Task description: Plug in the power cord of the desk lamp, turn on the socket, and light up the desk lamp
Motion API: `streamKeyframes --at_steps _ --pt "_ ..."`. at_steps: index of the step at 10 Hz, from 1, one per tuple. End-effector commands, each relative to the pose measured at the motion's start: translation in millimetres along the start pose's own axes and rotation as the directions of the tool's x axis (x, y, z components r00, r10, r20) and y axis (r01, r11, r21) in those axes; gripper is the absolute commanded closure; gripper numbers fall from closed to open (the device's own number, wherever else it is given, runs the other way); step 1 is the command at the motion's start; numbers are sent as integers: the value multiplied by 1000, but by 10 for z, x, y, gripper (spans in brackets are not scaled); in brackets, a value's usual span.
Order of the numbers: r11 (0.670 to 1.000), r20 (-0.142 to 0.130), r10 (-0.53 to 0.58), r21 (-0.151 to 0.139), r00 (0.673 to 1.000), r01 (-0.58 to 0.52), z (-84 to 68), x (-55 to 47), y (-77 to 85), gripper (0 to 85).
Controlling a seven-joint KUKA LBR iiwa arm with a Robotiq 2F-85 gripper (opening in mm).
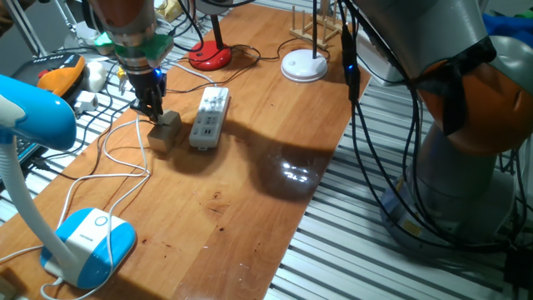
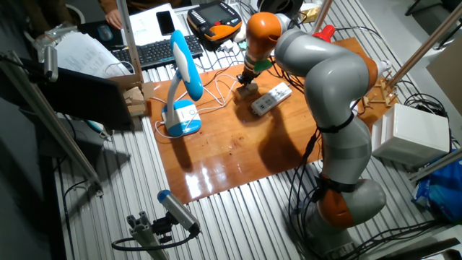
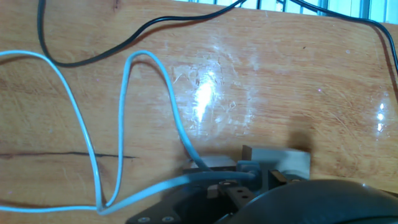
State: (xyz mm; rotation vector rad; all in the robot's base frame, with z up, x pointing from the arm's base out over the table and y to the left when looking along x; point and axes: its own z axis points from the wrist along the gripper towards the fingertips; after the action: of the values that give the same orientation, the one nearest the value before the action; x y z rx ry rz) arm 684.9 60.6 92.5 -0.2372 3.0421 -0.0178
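Observation:
The desk lamp stands at the near left, with its light-blue and white base and blue head; the other fixed view shows it too. Its white power cord loops over the table up to my gripper. The gripper hangs low over the left end of a small tan block, just left of the white socket strip. In the hand view the cord runs in under the gripper beside the block. The plug is mostly hidden there. The jaws are slightly open and closing.
A red round-based lamp with a black cable and a white disc-based lamp stand behind the strip. A wooden rack is at the back. The table's right edge drops to metal slats.

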Motion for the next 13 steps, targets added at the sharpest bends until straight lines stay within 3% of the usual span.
streamKeyframes --at_steps 1,2,4,5,6,9,11,13 --pt "1000 -1 -8 -2 1000 8 0 -1 -1 850" --pt "1000 -5 -16 -15 1000 16 -3 -1 -2 850" --pt "998 -17 -58 -15 998 57 -35 -4 -9 850" --pt "997 -29 -70 -38 997 69 -85 -11 -17 850" --pt "994 -26 -91 -56 996 89 -161 -21 -19 850" --pt "988 -9 -136 -72 991 135 -273 4 17 850" --pt "979 16 -192 -63 981 193 -309 22 26 850" --pt "969 21 -239 -58 971 240 -341 42 25 850"
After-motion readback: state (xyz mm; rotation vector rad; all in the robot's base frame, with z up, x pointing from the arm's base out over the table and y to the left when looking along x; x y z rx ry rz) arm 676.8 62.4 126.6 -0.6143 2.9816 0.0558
